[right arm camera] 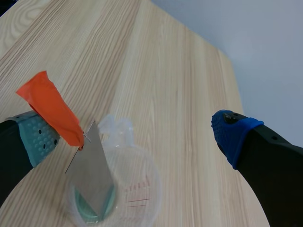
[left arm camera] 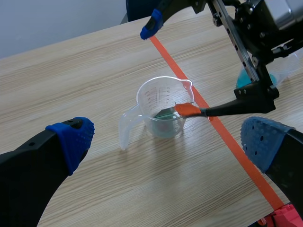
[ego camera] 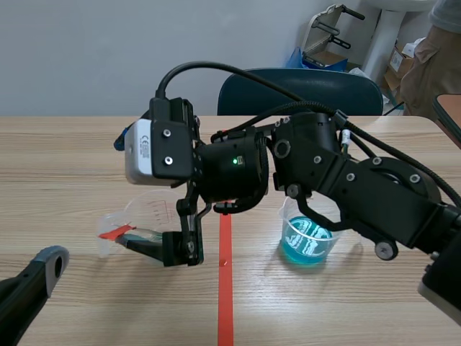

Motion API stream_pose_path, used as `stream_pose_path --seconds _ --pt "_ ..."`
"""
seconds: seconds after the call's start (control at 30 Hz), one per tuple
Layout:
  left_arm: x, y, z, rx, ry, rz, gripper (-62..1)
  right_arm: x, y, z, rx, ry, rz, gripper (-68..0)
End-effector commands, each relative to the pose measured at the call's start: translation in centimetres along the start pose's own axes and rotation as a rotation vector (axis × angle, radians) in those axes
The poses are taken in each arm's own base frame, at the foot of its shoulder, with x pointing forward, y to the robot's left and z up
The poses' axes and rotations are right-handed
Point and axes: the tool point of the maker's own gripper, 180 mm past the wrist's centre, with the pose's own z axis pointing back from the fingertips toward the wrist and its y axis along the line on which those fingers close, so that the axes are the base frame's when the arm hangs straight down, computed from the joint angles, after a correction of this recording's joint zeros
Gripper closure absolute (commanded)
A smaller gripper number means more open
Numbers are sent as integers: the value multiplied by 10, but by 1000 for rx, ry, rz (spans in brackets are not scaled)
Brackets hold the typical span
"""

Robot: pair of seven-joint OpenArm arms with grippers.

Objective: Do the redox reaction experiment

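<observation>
Now your right gripper has its fingers wide apart — one dotted pad touches the orange tab of the flat metal strip, which leans inside the clear plastic cup. Your left gripper gapes too.

Right arm overhangs clear cup, seemingly blocking access.

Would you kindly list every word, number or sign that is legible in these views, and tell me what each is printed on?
"CE": a small mark on the grey camera housing in the scene view. The symbols beside it are too small to read.
Red graduation lines and figures on the clear measuring cup: too blurred to read.
Labels on the cardboard boxes in the background: too small to read.
No other text shows.
</observation>
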Motion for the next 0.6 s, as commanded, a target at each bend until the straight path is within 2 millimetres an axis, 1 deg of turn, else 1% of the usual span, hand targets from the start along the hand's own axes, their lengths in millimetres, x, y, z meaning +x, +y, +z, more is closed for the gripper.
stream_pose_path --seconds 0.0,0.13,0.2,0.3,0.37,0.43,0.57 --pt "11 -1 -2 -2 -41 0 -623 1 9 2 17 -12 -14 -679" --pt "12 1 -6 3 -39 -10 -623 2 26 15 31 -44 -45 -679" --pt "11 3 -8 5 -32 -15 -623 4 34 27 37 -51 -68 -679" --pt "5 3 -9 2 5 -19 -623 10 39 48 27 -64 -102 -679" --pt "7 3 -10 2 -2 -40 -623 19 35 67 -10 -99 -161 -679" --pt "12 4 -14 2 -21 -75 -623 28 27 88 -62 -135 -225 -679" --pt "20 13 -22 33 -47 -86 -623 41 4 132 -184 -183 -336 -679"
